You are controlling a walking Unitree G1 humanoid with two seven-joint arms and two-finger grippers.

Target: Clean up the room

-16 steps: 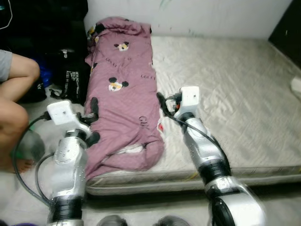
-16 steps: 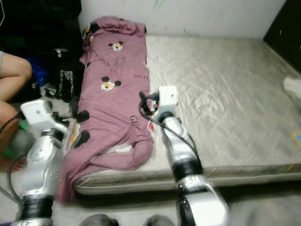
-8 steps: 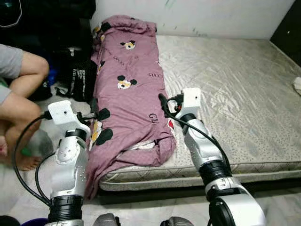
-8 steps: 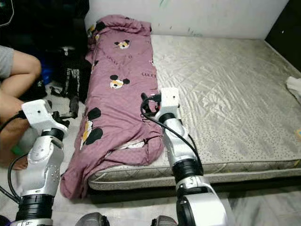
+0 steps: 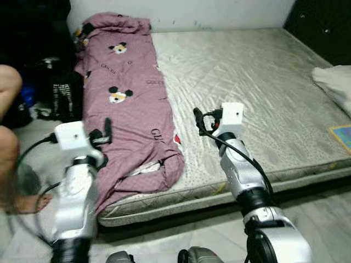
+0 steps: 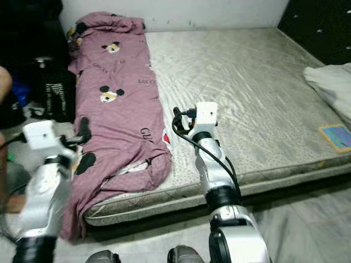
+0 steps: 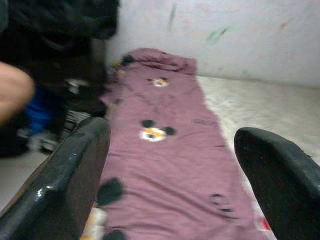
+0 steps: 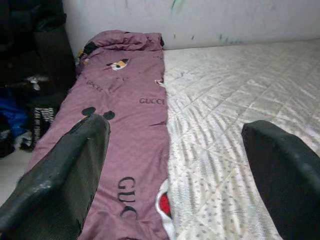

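While both jaws gape, purple blanket (image 5: pixel 131 104) lies along mattress (image 5: pixel 258 82).

Matt mauve cloth quilt (image 5: pixel 131 109) on a quilted, seemingly slightly glossy mattress (image 5: pixel 258 93).

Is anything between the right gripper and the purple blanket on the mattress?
Nothing visible. The right gripper hangs open over the mattress just beside the blanket, with only bare mattress between them.

A person's bare leg (image 5: pixel 6 159) is showing on the floor beside the mattress (image 5: pixel 263 93), and what seems a dark cabinet (image 5: pixel 323 27) is standing behind.
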